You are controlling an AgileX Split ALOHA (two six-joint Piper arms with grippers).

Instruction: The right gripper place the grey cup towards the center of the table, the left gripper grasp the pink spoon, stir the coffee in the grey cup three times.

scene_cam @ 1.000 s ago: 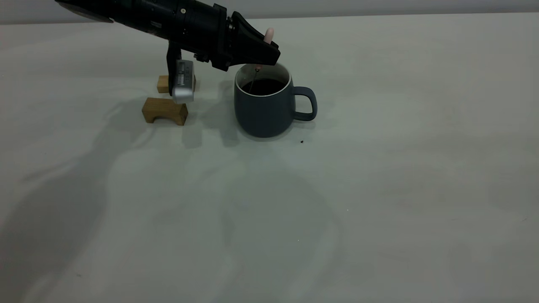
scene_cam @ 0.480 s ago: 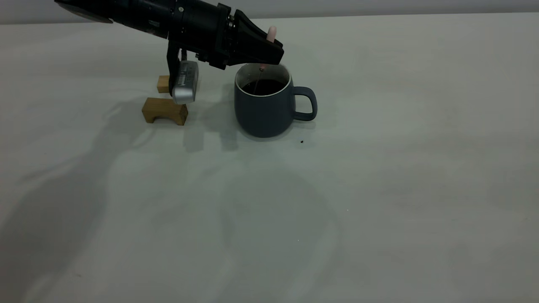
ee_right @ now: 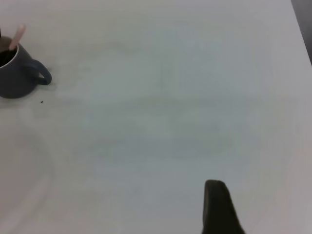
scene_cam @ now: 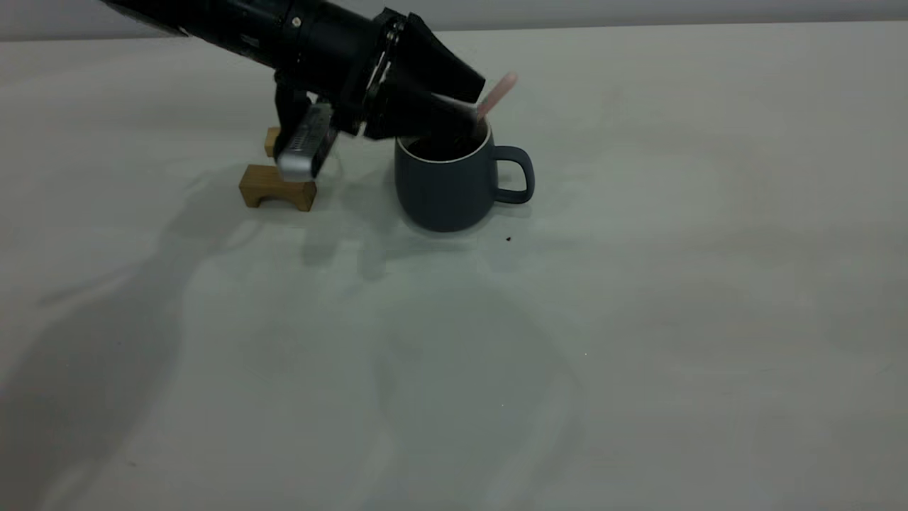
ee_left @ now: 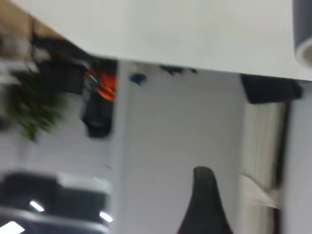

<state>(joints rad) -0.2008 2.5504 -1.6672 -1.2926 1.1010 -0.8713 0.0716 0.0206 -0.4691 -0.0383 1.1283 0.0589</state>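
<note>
The grey cup [scene_cam: 445, 186] stands upright on the table [scene_cam: 638, 319], handle turned away from the left gripper [scene_cam: 464, 121]. That gripper hangs over the cup's rim, open and no longer holding the pink spoon [scene_cam: 496, 96], which tilts out above the cup. Beyond it, beside the cup, sit two wooden blocks [scene_cam: 277, 187]. The right gripper [ee_right: 219, 207] is well apart from the cup; whether its jaws are parted I cannot tell.

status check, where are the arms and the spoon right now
Left gripper at grey cup rim, open; pink spoon tilted in cup. Right gripper parked away. Wooden blocks beside, clear.
</note>
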